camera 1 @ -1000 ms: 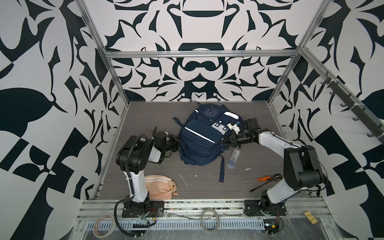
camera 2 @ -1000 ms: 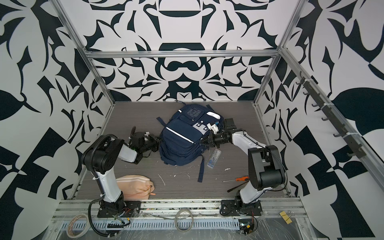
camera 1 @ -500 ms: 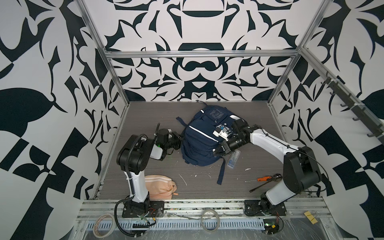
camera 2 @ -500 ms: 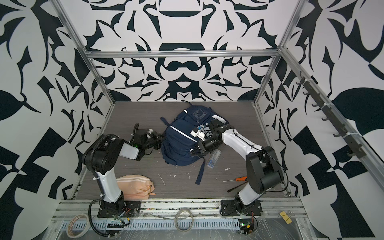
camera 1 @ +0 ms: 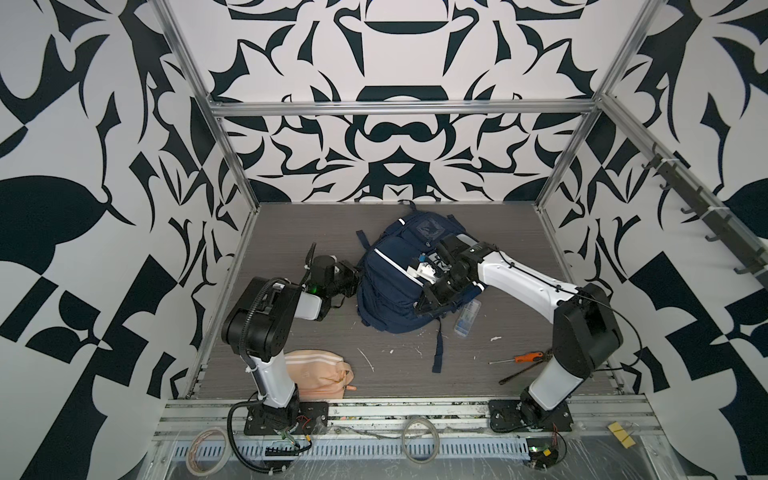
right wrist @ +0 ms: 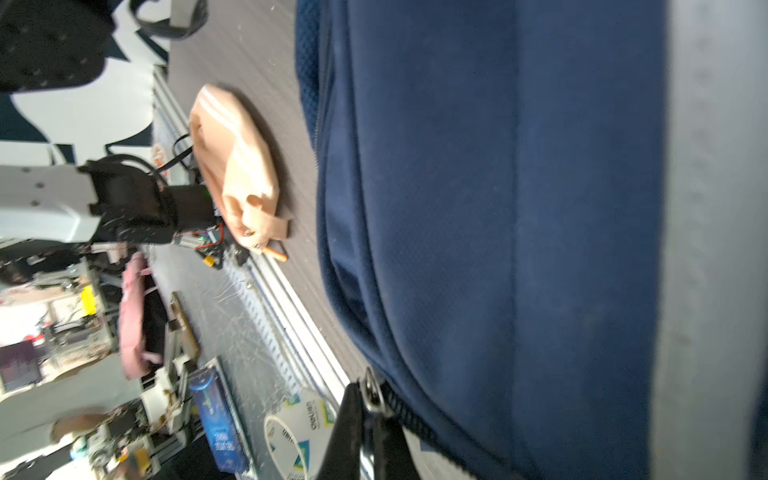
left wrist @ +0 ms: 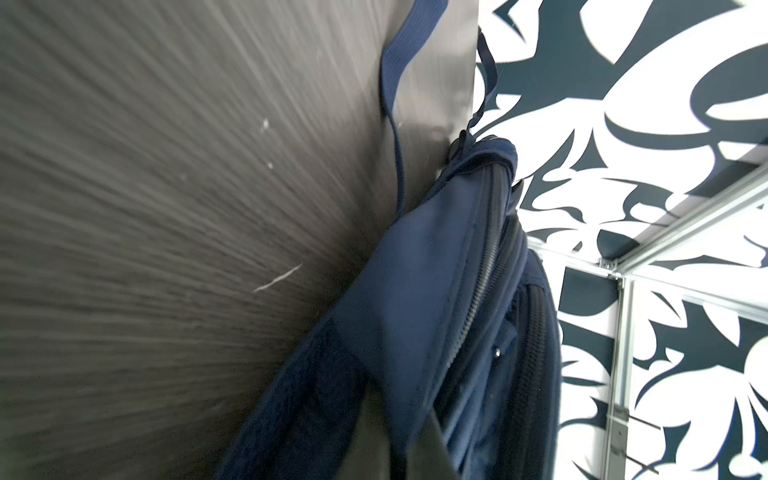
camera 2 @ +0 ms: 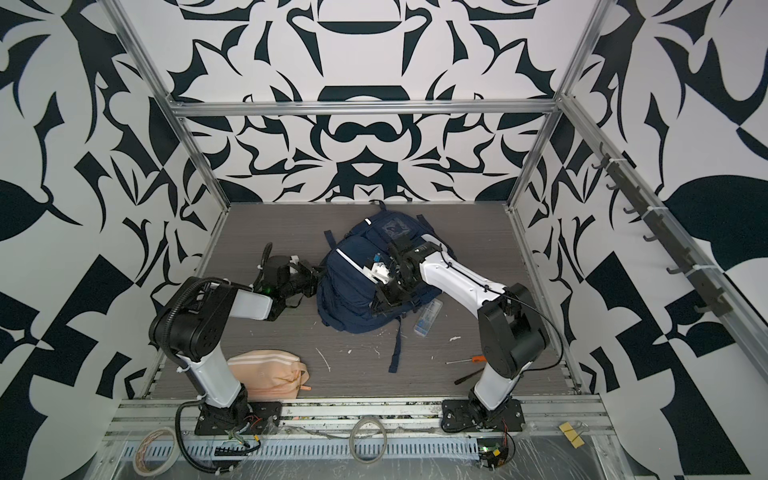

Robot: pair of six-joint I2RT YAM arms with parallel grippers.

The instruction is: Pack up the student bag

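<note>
Our right gripper [right wrist: 365, 415] pinches the zip pull [right wrist: 371, 390]. We should draw it steadily along the bag [camera 1: 390, 291], while our left gripper [camera 1: 354, 275], clenched on its side, braces.

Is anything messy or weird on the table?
Yes. White scraps litter the grey table in front of the navy backpack. An orange-handled screwdriver lies loose at the front right, and a clear plastic case lies beside the backpack.

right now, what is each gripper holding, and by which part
Right gripper pinches the navy backpack by its metal zipper pull. Left gripper appears shut on fabric at the backpack's side.
</note>
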